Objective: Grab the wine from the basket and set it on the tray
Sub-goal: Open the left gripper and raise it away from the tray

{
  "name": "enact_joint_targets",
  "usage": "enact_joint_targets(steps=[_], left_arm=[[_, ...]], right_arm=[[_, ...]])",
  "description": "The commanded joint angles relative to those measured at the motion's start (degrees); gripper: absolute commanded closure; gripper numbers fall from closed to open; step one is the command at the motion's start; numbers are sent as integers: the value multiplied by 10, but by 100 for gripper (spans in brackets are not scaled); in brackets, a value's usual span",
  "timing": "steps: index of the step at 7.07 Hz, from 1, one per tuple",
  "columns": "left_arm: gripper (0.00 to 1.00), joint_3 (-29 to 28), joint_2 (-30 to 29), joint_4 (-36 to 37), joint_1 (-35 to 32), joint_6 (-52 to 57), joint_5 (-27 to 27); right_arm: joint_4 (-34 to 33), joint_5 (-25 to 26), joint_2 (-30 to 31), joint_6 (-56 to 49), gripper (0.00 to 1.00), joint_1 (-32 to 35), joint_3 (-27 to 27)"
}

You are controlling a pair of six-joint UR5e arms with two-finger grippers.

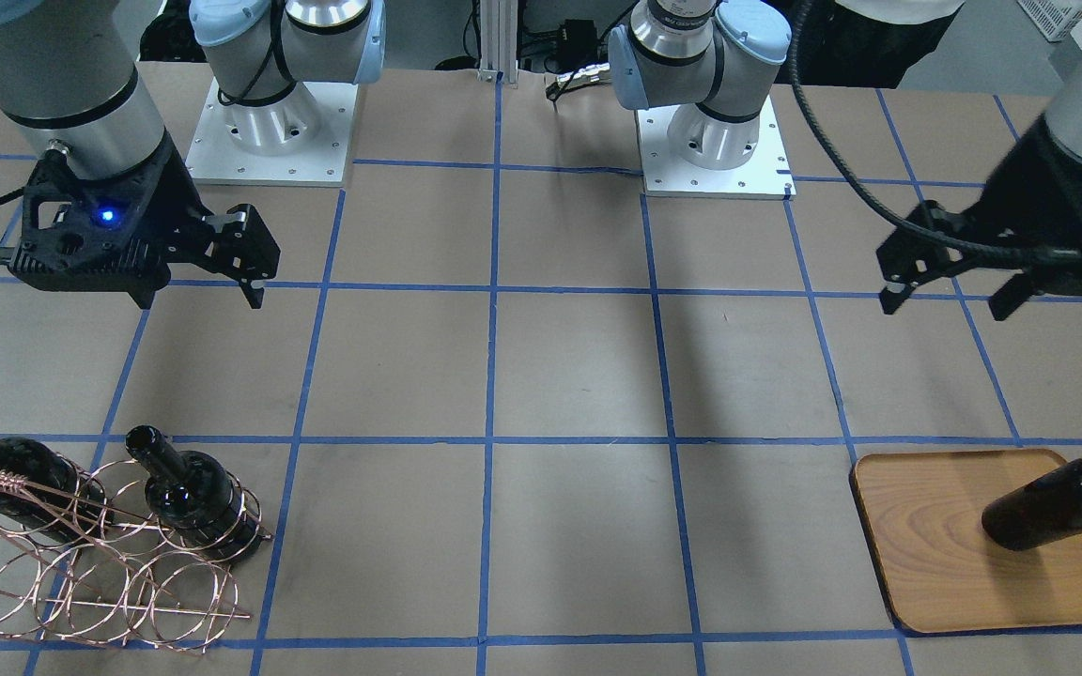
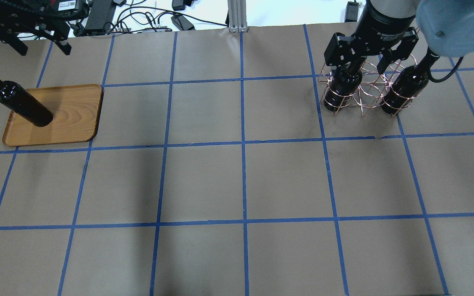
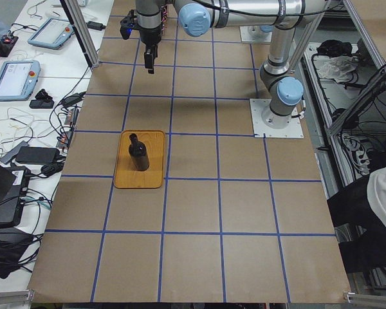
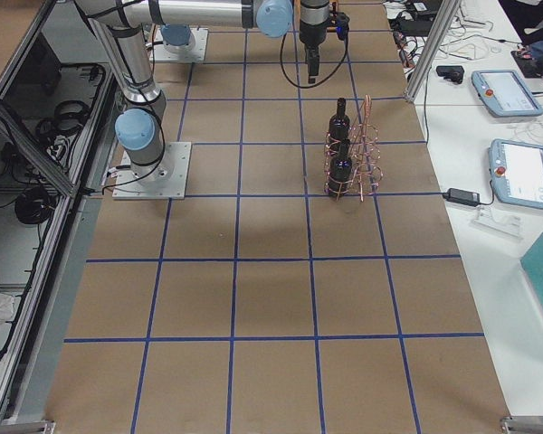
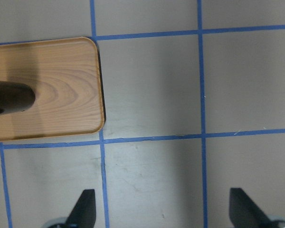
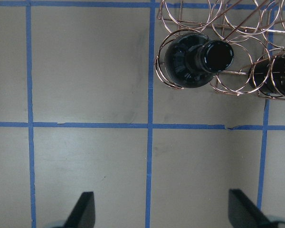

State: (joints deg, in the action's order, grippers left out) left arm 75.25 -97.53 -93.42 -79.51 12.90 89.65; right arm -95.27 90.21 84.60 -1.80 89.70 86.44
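Basket point(image 2: 363, 100) partly behind right pincer point(image 2: 357, 64); front-view wine point(image 1: 1053, 507) on tray point(image 1: 926, 563), neck off-frame

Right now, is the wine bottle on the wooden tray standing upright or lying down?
Upright. In the exterior left view the wine bottle stands on its base on the tray, with its neck pointing up.

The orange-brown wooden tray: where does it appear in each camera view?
Front-facing: the orange-brown wooden tray lies lower right.
Overhead: tray upper left.
Exterior left: tray left of centre.
Exterior right: not in view.
Left wrist: tray upper left, cut by the edge.
Right wrist: not in view.
Shared landmark: the glossy near-black glass bottle standing on it.
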Motion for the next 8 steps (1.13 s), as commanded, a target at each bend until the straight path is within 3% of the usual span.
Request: enact_joint_targets(steps=[1, 7, 8], left_arm=[[1, 41, 30, 4, -49, -53, -1], [1, 54, 59, 9, -52, -60, 2], [1, 57, 53, 9, -53, -65, 23]], right_arm=[[0, -1, 0, 0, 0, 0, 0], [-9, 0, 0, 0, 0, 0, 0], [-9, 1, 0, -1, 0, 0, 0]])
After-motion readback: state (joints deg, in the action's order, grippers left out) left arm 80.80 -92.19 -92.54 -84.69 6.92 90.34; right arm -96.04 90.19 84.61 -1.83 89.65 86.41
